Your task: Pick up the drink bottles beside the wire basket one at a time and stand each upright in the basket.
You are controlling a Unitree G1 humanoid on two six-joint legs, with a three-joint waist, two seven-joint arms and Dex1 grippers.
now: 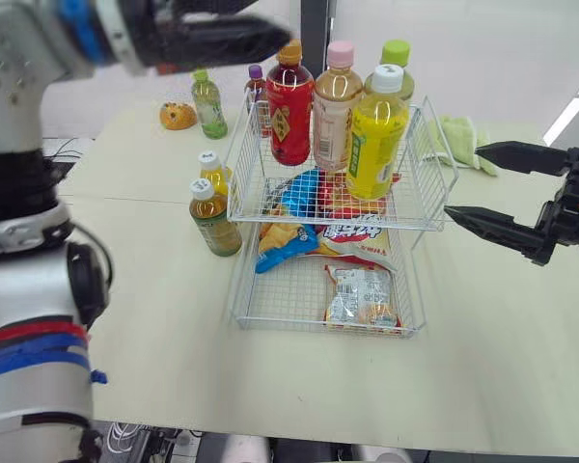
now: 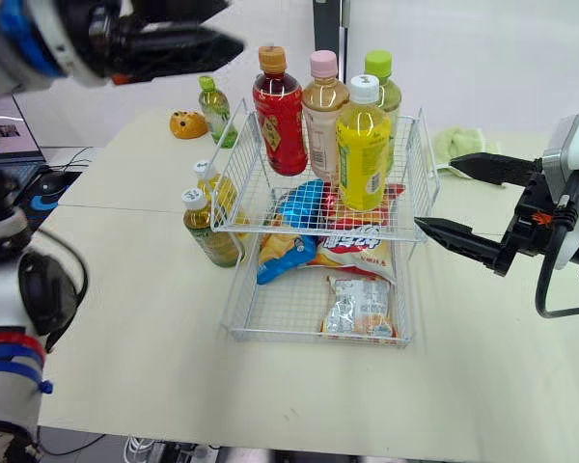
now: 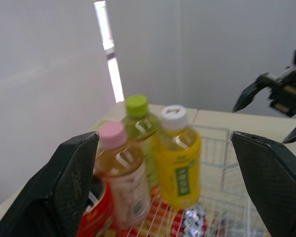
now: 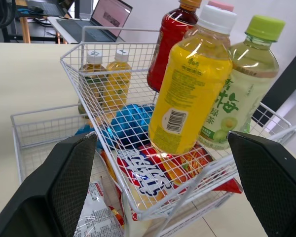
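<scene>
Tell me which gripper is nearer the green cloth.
Right. The right gripper hovers just beside the green cloth; the left gripper is raised beyond the wire basket's opposite side.

Open tabletop (image 1: 502,328) right of wire basket (image 1: 427,183); four upright bottles (image 1: 376,135) across upper tier.

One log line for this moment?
left gripper open, empty | right gripper open, empty | wire basket: four bottles upright | white-capped pair beside it

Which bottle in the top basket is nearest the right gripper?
The yellow bottle with the white cap, front corner by the right gripper; the red bottle, pink-capped bottle and green-capped bottle stand farther off.
</scene>
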